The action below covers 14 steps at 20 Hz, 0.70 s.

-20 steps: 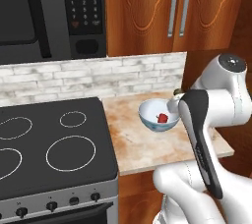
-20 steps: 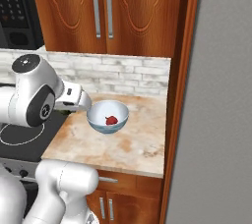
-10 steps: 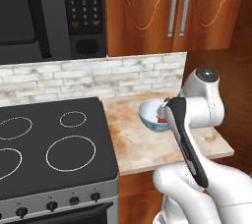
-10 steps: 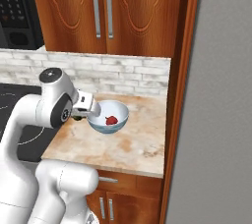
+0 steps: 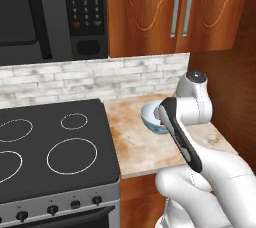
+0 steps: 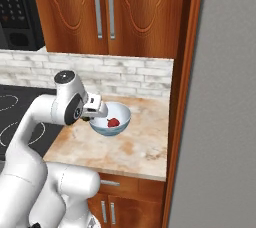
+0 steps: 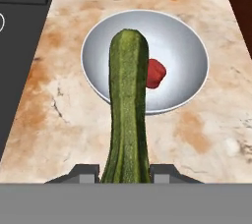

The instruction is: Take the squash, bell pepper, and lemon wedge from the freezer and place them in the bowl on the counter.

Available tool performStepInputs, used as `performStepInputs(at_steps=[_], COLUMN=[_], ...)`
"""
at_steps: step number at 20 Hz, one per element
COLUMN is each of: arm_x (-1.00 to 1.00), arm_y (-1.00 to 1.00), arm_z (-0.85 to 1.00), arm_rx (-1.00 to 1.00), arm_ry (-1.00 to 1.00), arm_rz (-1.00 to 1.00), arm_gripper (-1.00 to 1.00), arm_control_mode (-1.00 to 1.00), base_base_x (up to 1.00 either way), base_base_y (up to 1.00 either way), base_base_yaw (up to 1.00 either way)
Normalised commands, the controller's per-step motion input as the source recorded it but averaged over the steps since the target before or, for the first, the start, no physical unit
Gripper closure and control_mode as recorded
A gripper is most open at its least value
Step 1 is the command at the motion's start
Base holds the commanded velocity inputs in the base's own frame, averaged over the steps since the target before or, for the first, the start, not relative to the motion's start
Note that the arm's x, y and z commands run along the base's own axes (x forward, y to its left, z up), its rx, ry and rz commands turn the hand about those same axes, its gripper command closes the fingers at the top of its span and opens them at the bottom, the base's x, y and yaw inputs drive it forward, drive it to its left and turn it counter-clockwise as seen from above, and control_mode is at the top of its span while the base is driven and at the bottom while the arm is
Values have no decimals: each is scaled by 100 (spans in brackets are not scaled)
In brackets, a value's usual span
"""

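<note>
So you were right at the drop-off step for the squash (image 7: 128, 105). The gripper (image 7: 126, 173) was clamped on its near end, and from the hand camera the squash stuck out straight ahead with its tip hanging over the bowl (image 7: 189, 46). The bowl sat on the counter (image 7: 206, 134), just right of the stovetop (image 5: 55, 142), with the brick backsplash (image 6: 125, 74) on the far side.

Inside the bowl there was already the bell pepper (image 7: 156, 73), a little right of the middle. From the right base view you could see it in there too (image 6: 114, 122), with the hand hovering at the bowl's left rim. I couldn't spot the lemon wedge anywhere in these shots, so my guess is that one was not yet fetched.

Next move, as I read it: get the squash fully over the bowl's middle, lower a bit, then let go. It's long, so if you release too near the rim it could tip out onto the counter or knock the pepper around.
</note>
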Motion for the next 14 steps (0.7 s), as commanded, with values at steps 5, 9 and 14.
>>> performStepInputs(at_steps=[5,9,14], arm_x=[64,70,50], arm_y=[0,0,0], arm_z=[-30,-35,-45], arm_rx=[0,0,0], arm_ry=[4,2,1], arm_rz=[0,0,0], arm_gripper=[100,100,100], arm_control_mode=[-100,-100,-100], base_base_x=[0,0,0], base_base_y=[0,0,0], base_base_yaw=[0,0,0])
